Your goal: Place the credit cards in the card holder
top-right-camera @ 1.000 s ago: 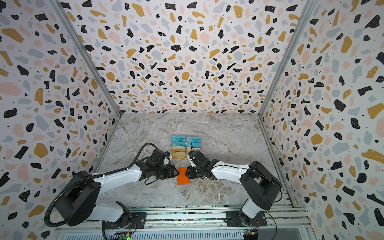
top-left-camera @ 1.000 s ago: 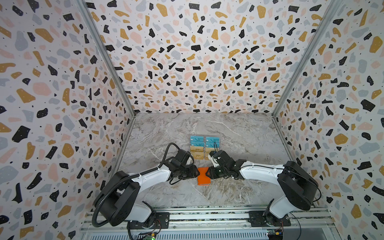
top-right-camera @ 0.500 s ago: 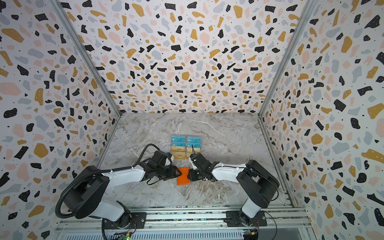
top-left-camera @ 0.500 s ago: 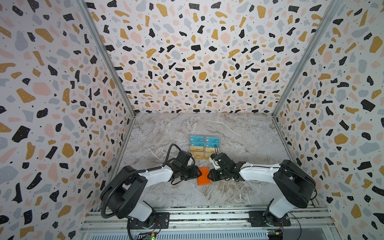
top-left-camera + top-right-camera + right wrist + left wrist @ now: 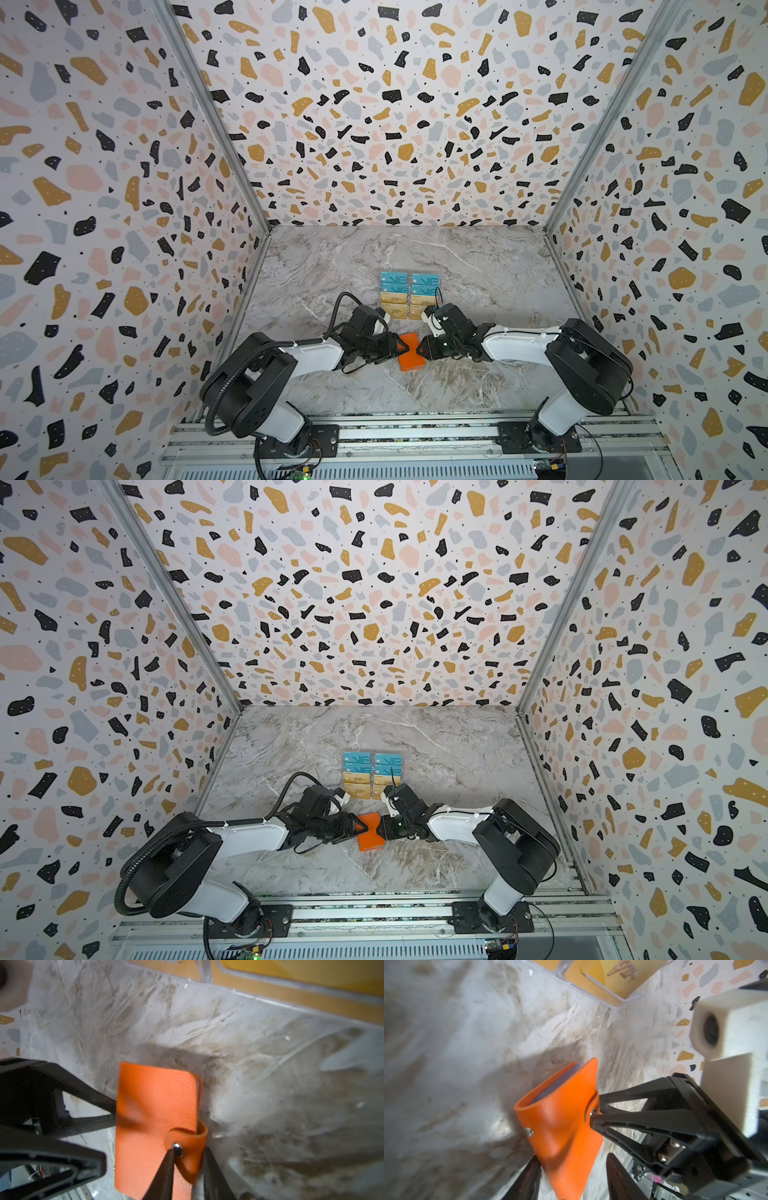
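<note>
Four teal cards (image 5: pixel 393 278), four gold cards (image 5: pixel 393 298), one card holder (image 5: pixel 411 361).

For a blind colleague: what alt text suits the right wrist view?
Closed orange leather-like card holder over a marble tabletop, the right gripper straddling its snap tab, the left gripper touching the opposite edge. Gold-tan cards in a clear acrylic rack lie beyond.

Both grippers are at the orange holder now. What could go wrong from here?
The right gripper flanks just the small snap-button tab; it may slip off when pulling. The left gripper merely touches the orange leather-like card holder only at its spine, so a tug could twist it loose toward the clear acrylic rack.
</note>
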### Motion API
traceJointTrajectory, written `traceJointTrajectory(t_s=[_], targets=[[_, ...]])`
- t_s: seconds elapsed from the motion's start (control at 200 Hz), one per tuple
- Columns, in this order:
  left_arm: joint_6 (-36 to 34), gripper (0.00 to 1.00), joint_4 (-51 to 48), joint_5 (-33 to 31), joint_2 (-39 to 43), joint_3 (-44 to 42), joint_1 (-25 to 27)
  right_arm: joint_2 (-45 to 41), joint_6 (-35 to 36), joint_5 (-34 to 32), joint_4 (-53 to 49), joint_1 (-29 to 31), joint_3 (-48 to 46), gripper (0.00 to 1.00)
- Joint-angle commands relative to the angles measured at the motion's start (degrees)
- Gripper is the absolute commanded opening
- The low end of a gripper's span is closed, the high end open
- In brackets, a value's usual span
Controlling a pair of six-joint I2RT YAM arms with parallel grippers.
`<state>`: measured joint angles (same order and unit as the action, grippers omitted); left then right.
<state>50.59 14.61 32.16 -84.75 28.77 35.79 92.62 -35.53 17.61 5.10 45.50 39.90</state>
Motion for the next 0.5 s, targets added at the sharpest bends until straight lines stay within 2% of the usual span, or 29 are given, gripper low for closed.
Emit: traceJointTrajectory(t_s=[0.0,0.25,0.496], targets=[[2.7,0.52,9.2,3.7,2.6,-0.4,0.3,1.2,-0.1,-0.5,-3.2,-0.1,-1.8,0.26],[2.9,0.50,12.1,1.8,-0.7,-1.5,0.3,0.7,-0.9,2.3,-1.1,-0.9,-2.8,0.25],[-1.3,0.43,7.7,-0.6,-3.6,0.6,0.3,-0.8,-1.2,2.7,-1.2,-1.3,-3.2,0.25]])
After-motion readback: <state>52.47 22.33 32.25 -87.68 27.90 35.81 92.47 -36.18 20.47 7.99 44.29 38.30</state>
